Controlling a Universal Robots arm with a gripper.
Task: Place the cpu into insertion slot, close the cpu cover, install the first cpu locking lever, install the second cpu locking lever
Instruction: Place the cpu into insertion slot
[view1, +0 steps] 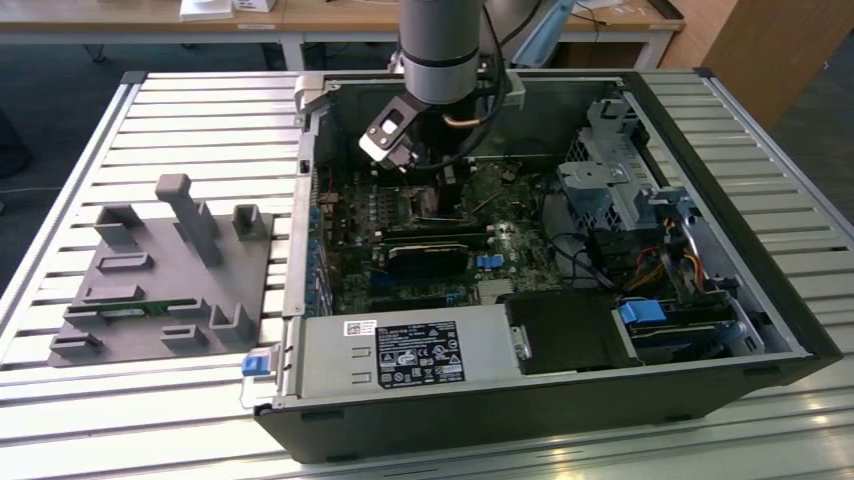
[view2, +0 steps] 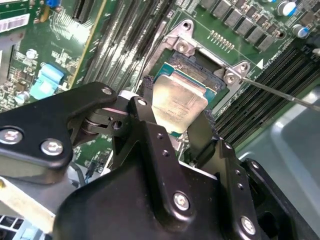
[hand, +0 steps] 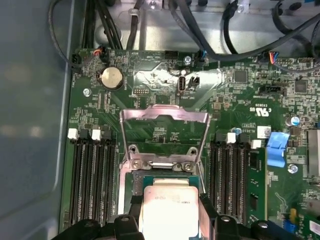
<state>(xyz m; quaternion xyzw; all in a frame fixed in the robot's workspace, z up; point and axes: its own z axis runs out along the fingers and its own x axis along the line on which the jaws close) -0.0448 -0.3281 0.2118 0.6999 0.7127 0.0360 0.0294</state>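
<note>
My gripper (view2: 175, 109) is shut on the cpu (view2: 181, 96), a pale silvery square chip held between two black fingers (view2: 144, 100). The chip hangs slightly tilted just over the insertion slot (view2: 192, 64), a dark square socket with a silver rim on the green board. In the first wrist view the cpu (hand: 170, 205) sits at the socket's near edge, and the cpu cover (hand: 165, 114) stands swung up and open beyond it. One thin locking lever (view2: 280, 93) sticks out sideways from the socket's corner. In the exterior view the gripper (view1: 424, 190) reaches down into the computer case.
Memory slots (hand: 90, 175) flank the socket on both sides. Cables (hand: 200, 30) hang along the case wall past the board. A grey parts fixture (view1: 160, 270) lies on the slatted table at the exterior view's left. The power supply (view1: 400, 355) and drive cage (view1: 614, 180) fill other parts of the case.
</note>
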